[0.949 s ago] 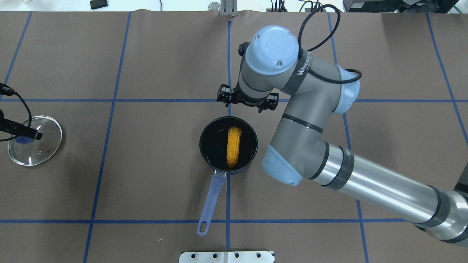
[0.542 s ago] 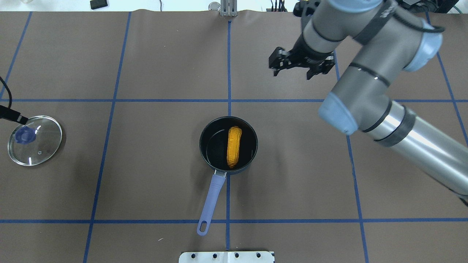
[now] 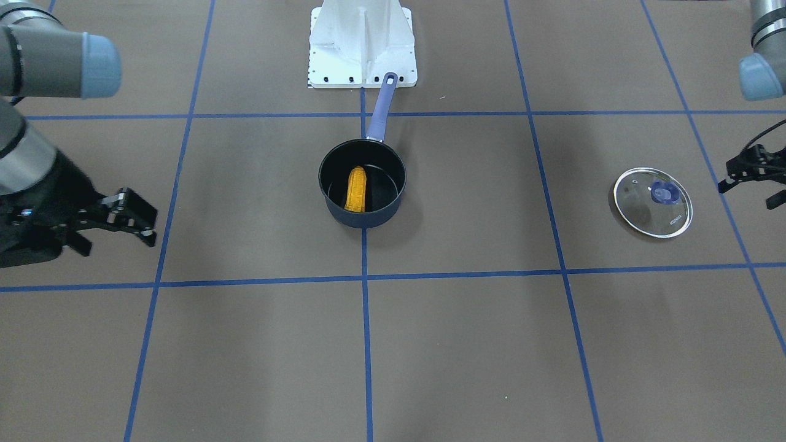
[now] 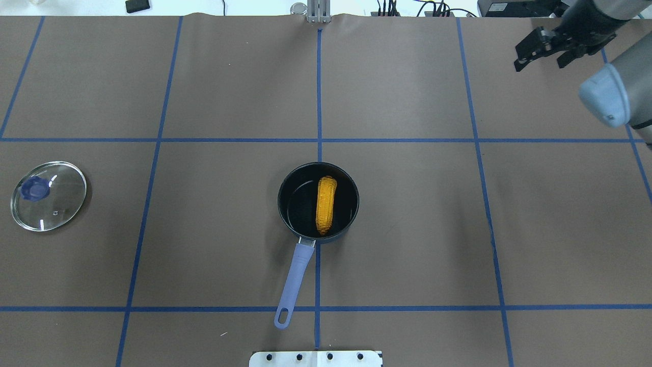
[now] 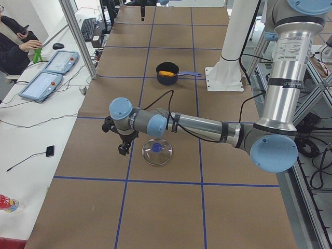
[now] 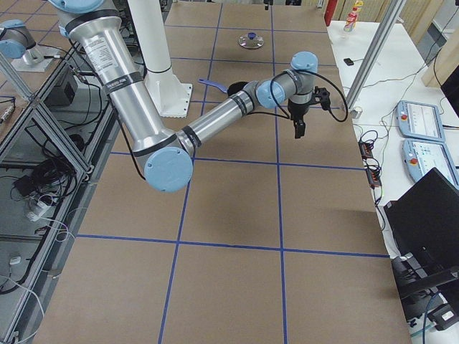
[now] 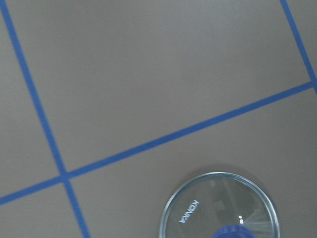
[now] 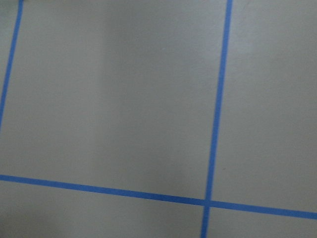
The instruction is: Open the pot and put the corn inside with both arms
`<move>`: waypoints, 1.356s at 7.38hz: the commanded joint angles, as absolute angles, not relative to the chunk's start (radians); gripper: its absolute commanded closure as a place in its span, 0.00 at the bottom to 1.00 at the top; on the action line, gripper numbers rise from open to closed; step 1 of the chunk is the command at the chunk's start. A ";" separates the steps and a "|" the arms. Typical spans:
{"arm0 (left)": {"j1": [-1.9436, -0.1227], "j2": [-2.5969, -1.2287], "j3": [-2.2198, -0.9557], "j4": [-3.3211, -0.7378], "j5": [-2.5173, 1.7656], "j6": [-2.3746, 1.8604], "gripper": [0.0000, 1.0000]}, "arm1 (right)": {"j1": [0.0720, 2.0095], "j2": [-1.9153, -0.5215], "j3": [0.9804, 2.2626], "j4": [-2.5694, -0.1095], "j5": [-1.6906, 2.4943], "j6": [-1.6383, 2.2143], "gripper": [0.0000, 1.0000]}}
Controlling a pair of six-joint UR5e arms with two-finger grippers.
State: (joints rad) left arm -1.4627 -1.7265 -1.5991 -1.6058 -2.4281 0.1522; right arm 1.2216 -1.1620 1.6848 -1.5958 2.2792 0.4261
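Observation:
The dark navy pot (image 4: 297,211) stands uncovered at the table's middle, its periwinkle handle (image 4: 296,275) pointing toward the robot. The yellow corn (image 4: 326,205) lies inside it, also in the front view (image 3: 357,189), within the pot (image 3: 363,220). My right gripper (image 4: 540,62) is open and empty, raised at the far right, well away from the pot; it also shows in the front view (image 3: 116,242). My left gripper (image 3: 749,191) is open and empty, just beyond the glass lid (image 3: 653,201), and is out of the overhead view.
The round glass lid with a blue knob (image 4: 48,196) lies flat on the table at the far left, also in the left wrist view (image 7: 218,208). The white base mount (image 3: 362,46) stands at the near edge behind the pot handle. Blue tape lines cross the brown mat.
My right arm has swung from just above the pot up and away to the far right. My left gripper has drawn back from the lid, out of the overhead view. Pot, corn and lid stayed put.

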 commanded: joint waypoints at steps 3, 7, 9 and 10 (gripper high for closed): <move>-1.578 -1.773 -1.525 -1.511 -2.425 0.301 0.02 | 1.455 -1.249 1.516 -1.594 2.342 0.034 0.00; -1.638 -1.735 -1.474 -1.522 -2.430 0.371 0.02 | 1.468 -1.267 1.511 -1.591 2.332 0.037 0.00; -1.661 -1.700 -1.442 -1.581 -2.433 0.371 0.02 | 1.470 -1.282 1.513 -1.589 2.330 0.043 0.00; -1.664 -1.694 -1.434 -1.595 -2.434 0.371 0.02 | 1.470 -1.282 1.513 -1.589 2.330 0.046 0.00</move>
State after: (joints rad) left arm -1.6568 -1.7100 -1.4468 -1.5665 -2.4326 0.3705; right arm 1.4692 -1.2774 1.5132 -1.5894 2.3310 0.0428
